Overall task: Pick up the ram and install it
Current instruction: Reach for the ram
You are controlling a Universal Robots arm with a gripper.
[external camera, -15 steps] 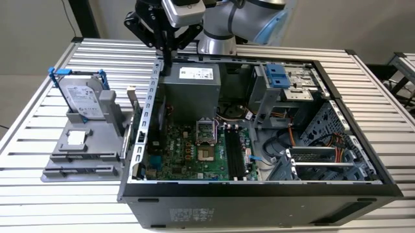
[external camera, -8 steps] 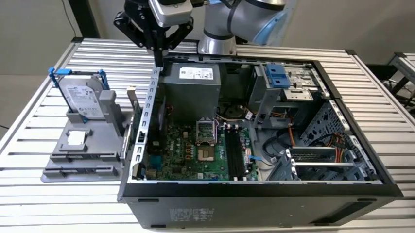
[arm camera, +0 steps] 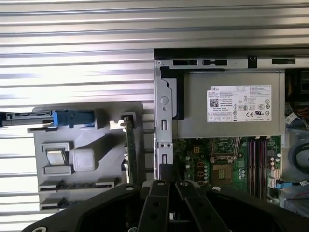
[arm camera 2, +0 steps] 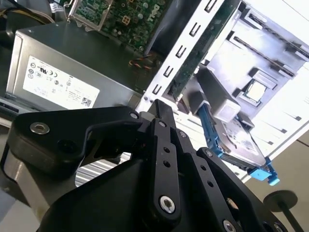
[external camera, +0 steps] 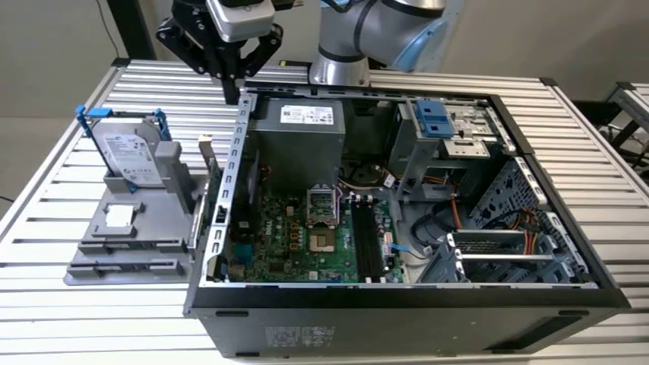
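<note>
Slatted metal desk (external camera: 71, 304), plain wall behind. Nearest the camera in the exterior view, at lower centre of the frame, is the black wall of an open PC case (external camera: 406, 323) lying on its side. Inside it, the green motherboard (external camera: 289, 243) lies lower centre with its long black memory slots (external camera: 367, 243) just to the exterior view's right; no stick is seated in them. Right half of the case holds metal drive bays (external camera: 507, 228) and loose cables. On the exterior view's left, beside the case, a grey fixture tray (external camera: 127, 255) sits on the desk. The ram (external camera: 210, 179) stands on its long edge in the long, low holders at the tray's front, thin and dark; in the first wrist view the ram (arm camera: 129, 145) is at lower left in its grey holders, with nothing gripping it. Further back on the tray a silver hard drive (external camera: 132, 156) with blue rails (external camera: 91, 112) stands upright. Deeper in the case, upper centre, is the grey power supply (external camera: 299, 141), with a blue-fronted drive cage (external camera: 434, 118) at upper right. Furthest back, upper left of centre, the black gripper (external camera: 232, 93) hangs pointing down over the case's rear corner on the tray side. It is above and apart from the ram, its fingers pressed together with nothing between them. Arm body (external camera: 375, 30) is at top centre.
</note>
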